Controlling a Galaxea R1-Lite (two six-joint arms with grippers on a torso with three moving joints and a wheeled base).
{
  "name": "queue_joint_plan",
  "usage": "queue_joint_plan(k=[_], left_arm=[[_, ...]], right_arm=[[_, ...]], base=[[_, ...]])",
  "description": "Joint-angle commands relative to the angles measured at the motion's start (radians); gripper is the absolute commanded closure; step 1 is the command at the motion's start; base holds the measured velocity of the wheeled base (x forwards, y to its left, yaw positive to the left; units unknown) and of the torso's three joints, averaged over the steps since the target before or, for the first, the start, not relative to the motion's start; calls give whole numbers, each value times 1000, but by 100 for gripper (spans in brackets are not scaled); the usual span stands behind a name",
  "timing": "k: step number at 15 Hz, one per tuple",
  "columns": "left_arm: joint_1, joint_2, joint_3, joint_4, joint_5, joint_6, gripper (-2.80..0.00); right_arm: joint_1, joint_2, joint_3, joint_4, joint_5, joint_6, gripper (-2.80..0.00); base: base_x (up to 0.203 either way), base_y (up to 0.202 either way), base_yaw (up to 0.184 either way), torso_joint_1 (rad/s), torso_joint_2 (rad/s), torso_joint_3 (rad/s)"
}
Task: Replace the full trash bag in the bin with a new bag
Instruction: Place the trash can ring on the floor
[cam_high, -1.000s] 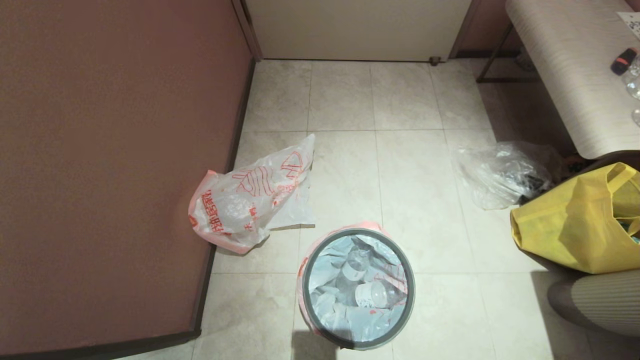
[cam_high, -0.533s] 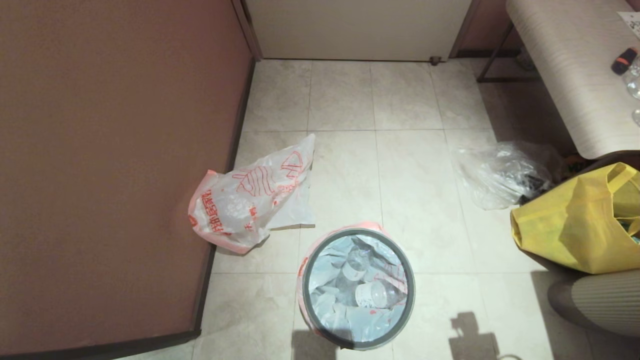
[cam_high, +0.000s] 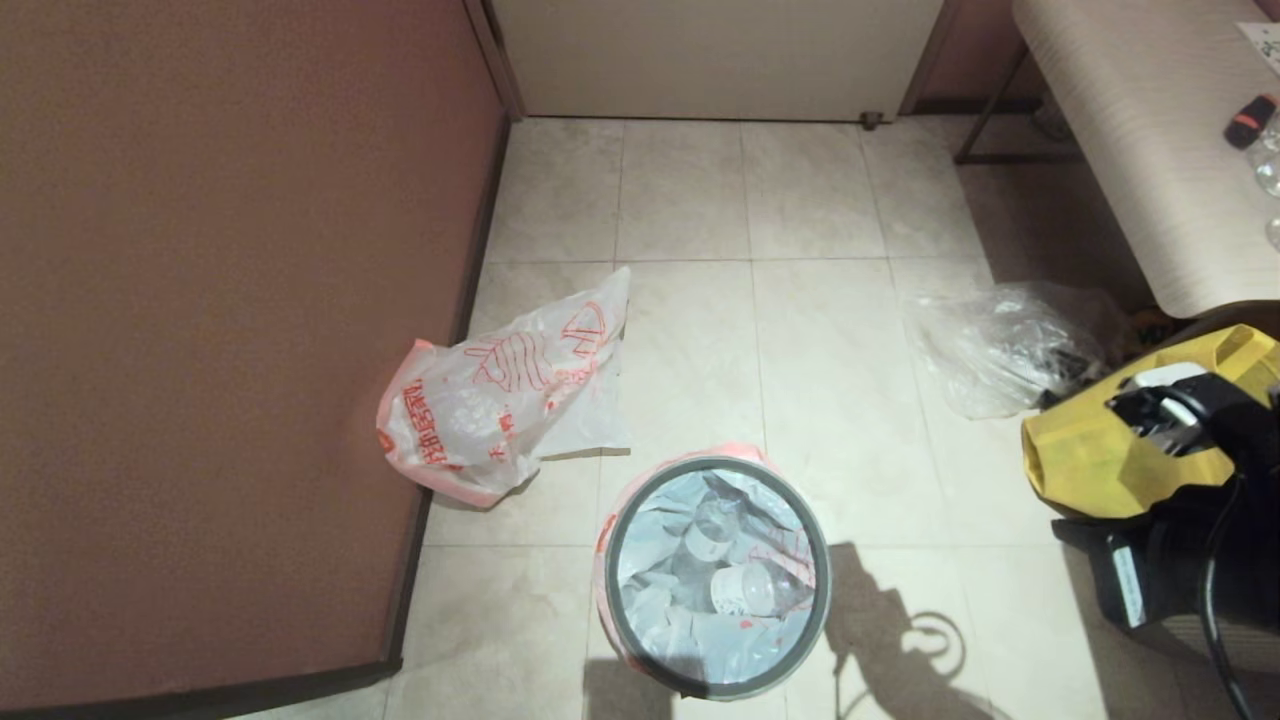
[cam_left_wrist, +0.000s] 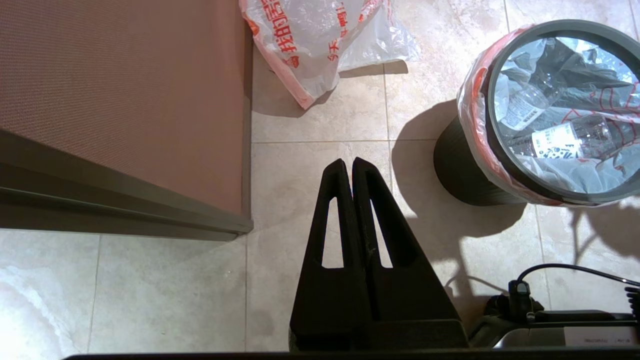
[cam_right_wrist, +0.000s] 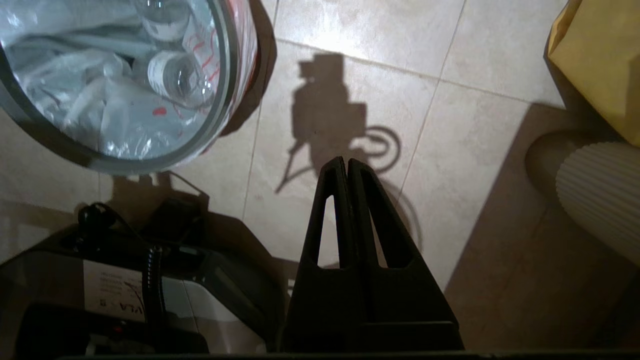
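Observation:
The small black bin (cam_high: 612, 560) with its grey ring rim stands on the floor tiles at the bottom centre. The full trash bag (cam_high: 680, 625) lines it, with clear bottles inside and its pink-orange edge folded over the rim. The new bag (cam_high: 500, 395), printed in red-orange, lies crumpled on the floor left of the bin, by the brown wall. My left gripper (cam_left_wrist: 348, 162) hangs shut and empty over bare tile, left of the bin (cam_left_wrist: 460, 170). My right gripper (cam_right_wrist: 344, 161) is shut and empty over the floor, right of the bin (cam_right_wrist: 220, 105). The right arm (cam_high: 1190, 420) shows at the right edge.
A yellow fabric tote (cam_high: 1080, 450) sits at the right, partly behind my right arm. A clear plastic bag (cam_high: 1000, 345) lies beyond it. A brown wall panel (cam_high: 230, 330) fills the left. A pale table (cam_high: 1130, 130) stands at the upper right. My base (cam_right_wrist: 125, 295) is just below the bin.
My right arm has come into the head view at the right, in front of the yellow tote, and its shadow has spread on the floor beside the bin. Bin and bags have not moved.

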Motion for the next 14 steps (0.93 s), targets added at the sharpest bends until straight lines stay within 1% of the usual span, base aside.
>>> queue_joint_plan(k=[1,2,3,5,7,10,11,12,13,14], left_arm=[[0,1,0,0,2,-4,0],[0,1,0,0,1,-3,0],[0,1,0,0,1,-3,0],[0,1,0,0,1,-1,0],[0,1,0,0,1,-3,0],[0,1,0,0,1,-3,0],[0,1,0,0,1,-3,0],[0,1,0,0,1,-3,0],[0,1,0,0,1,-3,0],[0,1,0,0,1,-3,0]], right_arm=[[126,13,40,3,-99,38,0],[140,23,58,2,-135,65,0],[149,59,61,1,-148,73,0],[218,113,75,-5,-160,94,0],[228,179,78,-76,-163,108,0],[235,373,75,-229,-167,96,0],[236,448,71,-311,-170,77,0],[235,510,67,-403,-176,41,0],[233,551,61,-484,-181,-16,0],[224,569,43,-515,-187,-65,0]], base=[[0,0,0,0,0,0],[0,0,0,0,0,0],[0,0,0,0,0,0],[0,0,0,0,0,0],[0,0,0,0,0,0],[0,0,0,0,0,0],[0,0,0,0,0,0],[0,0,0,0,0,0],[0,0,0,0,0,0],[0,0,0,0,0,0]])
